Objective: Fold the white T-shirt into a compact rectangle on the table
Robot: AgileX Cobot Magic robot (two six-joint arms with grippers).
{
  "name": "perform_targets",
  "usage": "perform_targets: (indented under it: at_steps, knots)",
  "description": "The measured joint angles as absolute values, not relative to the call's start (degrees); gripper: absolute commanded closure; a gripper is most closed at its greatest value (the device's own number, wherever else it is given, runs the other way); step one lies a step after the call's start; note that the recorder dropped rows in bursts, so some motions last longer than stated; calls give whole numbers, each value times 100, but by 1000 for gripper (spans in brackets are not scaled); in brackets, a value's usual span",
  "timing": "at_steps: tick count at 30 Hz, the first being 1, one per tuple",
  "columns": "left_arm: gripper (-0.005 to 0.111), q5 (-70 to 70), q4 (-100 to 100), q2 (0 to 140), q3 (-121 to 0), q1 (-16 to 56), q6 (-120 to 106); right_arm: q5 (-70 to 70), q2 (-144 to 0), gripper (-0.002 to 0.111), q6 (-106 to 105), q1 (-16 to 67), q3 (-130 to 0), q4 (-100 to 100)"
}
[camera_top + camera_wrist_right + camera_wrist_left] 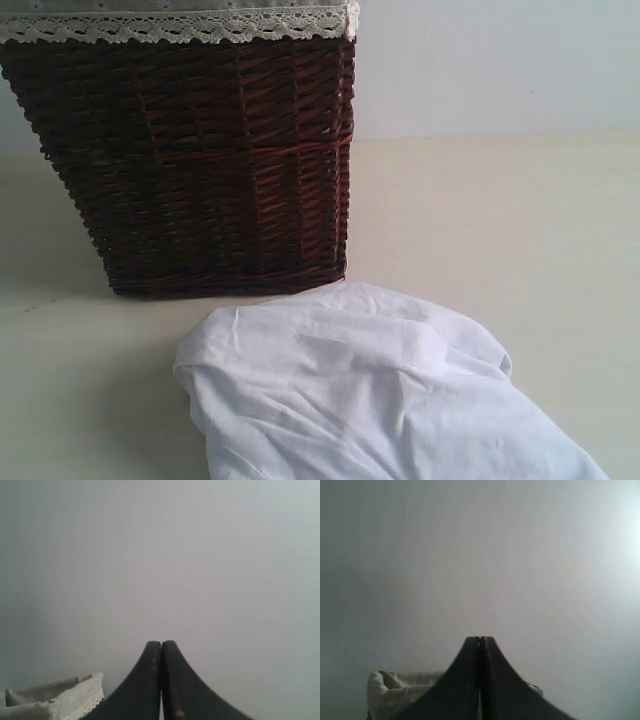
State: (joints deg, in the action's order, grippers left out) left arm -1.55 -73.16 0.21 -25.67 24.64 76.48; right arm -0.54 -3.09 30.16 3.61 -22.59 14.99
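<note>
The white T-shirt (380,390) lies crumpled in a heap on the cream table (520,230), in front of the basket and running off the lower edge of the exterior view. Its red-outlined lettering is hidden. Neither gripper shows in the exterior view. My left gripper (480,639) is shut with nothing between its dark fingers, pointing at a plain grey wall high above the shirt. My right gripper (161,643) is likewise shut and empty, facing the same bare wall.
A dark red-brown wicker basket (200,170) with a white lace-trimmed liner (180,25) stands at the back left of the table, just behind the shirt. Its liner rim shows low in the left wrist view (395,690) and the right wrist view (55,697).
</note>
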Motion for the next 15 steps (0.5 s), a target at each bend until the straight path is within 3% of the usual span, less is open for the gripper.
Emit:
perform_targets:
  at_steps: [7, 15]
  knots:
    - [107, -155, -7304, 21, -2558, 2464, 7679, 1023, -1798, 108, 2051, 642, -3375, 1486]
    - [107, -63, -7304, 21, -2419, 2464, 7691, 3682, -4175, 108, -811, 665, -5105, -166]
